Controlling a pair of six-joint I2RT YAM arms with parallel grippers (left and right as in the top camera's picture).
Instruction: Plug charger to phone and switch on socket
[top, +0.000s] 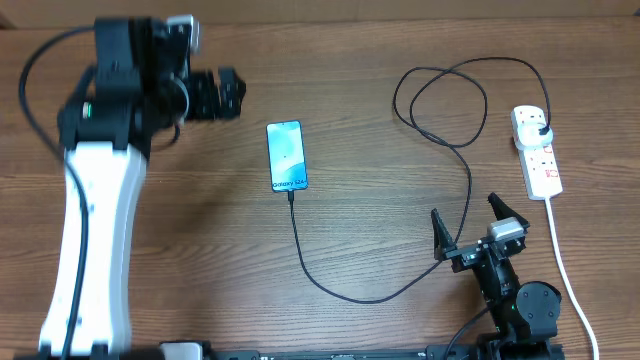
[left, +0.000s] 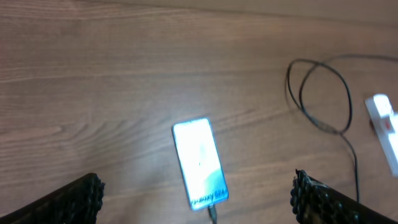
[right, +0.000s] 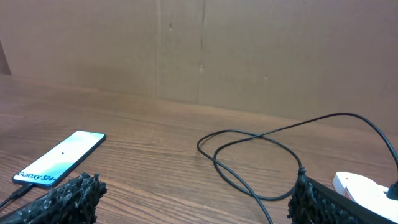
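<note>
- Overhead: straight down, whole table (top: 360, 90).
- L wrist: high, angled down at phone (left: 200, 163).
- R wrist: low, near table surface, facing far side; all 3 share phone, charger (right: 341, 114) loop.

Left pincer (top: 236, 95) spread, right pincer (top: 465, 212) spread

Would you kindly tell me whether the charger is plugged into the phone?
Plugged in: overhead, the tip of the charger meets the text end of the phone with no gap; the left wrist view agrees.

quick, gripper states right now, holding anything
Left gripper: open, holding nothing.
Right gripper: open, holding nothing.
</note>
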